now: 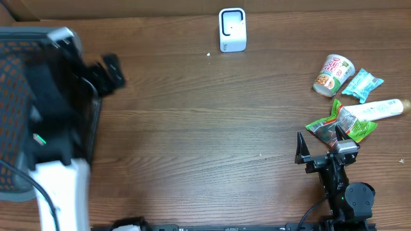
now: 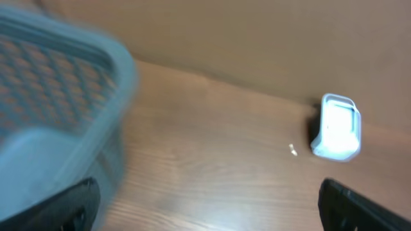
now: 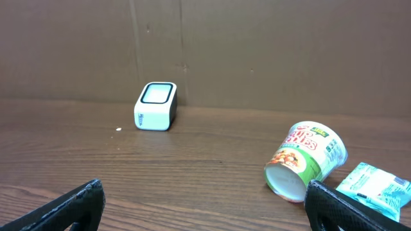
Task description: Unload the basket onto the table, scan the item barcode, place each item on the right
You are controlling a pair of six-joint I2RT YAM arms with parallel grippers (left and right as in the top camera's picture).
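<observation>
The white barcode scanner (image 1: 232, 29) stands at the table's far edge, also visible as the scanner (image 2: 337, 127) and the scanner (image 3: 156, 106). Items lie at the right: a cup of noodles on its side (image 1: 333, 75) (image 3: 305, 160), a teal packet (image 1: 362, 85) (image 3: 376, 186), a white tube (image 1: 380, 110) and a green snack bag (image 1: 340, 125). My right gripper (image 1: 320, 142) (image 3: 205, 208) is open and empty, well above the table just in front of the snack bag. My left gripper (image 1: 108, 74) (image 2: 212, 212) is open and empty beside the basket.
A grey-blue mesh basket (image 1: 13, 109) (image 2: 64, 96) fills the left side, partly under my left arm. A brown cardboard wall (image 3: 257, 51) runs behind the table. The left wrist view is blurred.
</observation>
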